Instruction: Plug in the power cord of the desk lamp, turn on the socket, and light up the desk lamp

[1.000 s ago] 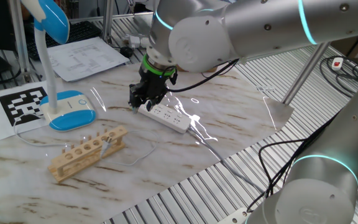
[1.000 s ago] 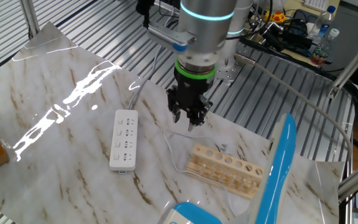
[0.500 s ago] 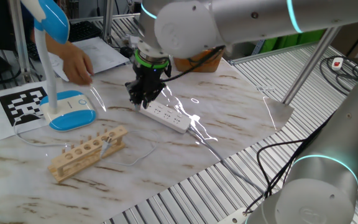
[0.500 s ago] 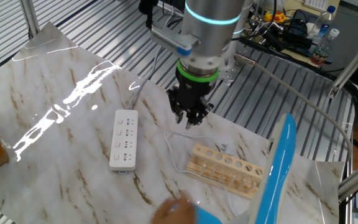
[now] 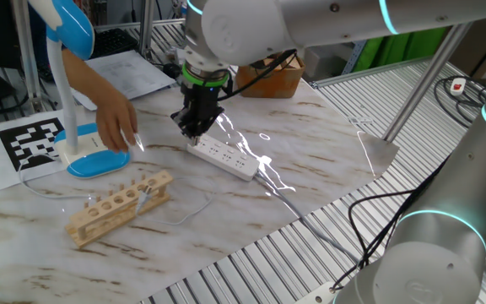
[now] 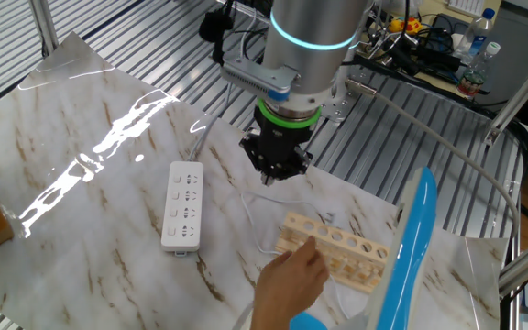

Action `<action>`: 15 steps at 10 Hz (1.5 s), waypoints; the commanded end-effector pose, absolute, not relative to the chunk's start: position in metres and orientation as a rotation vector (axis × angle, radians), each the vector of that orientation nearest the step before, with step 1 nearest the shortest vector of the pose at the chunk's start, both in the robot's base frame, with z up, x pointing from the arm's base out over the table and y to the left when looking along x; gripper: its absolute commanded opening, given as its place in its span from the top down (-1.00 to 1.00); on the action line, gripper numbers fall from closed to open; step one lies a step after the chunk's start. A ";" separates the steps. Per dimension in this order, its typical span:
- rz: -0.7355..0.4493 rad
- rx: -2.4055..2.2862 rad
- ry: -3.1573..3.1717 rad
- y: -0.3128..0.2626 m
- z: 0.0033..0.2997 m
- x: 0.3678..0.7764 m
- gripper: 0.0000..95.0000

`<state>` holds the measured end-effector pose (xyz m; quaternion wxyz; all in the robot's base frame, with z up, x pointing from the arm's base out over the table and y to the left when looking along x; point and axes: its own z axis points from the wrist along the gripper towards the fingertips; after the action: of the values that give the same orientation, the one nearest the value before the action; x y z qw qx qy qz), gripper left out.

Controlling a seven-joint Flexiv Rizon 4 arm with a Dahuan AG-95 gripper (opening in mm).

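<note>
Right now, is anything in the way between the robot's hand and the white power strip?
Nothing visible stands between them. The hand, shut, hangs beside the socket with only bare marble between. The wooden rack and a person's hand lie on its other side.

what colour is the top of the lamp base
Blue, over a white rim, on the desk lamp; clearest in the view facing the paper marker.

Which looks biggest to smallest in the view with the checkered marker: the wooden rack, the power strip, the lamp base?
1. Wooden rack, clearly the longest.
2. Power strip and lamp base look alike in size, and the base is partly hidden by a person's hand, so I won't rank them.
</note>
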<state>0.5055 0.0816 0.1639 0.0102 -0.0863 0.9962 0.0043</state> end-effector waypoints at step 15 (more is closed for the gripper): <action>0.270 -0.344 2.957 0.080 0.167 0.504 1.00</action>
<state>0.5009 0.0788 0.1691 0.0757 -0.1144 0.9865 0.0889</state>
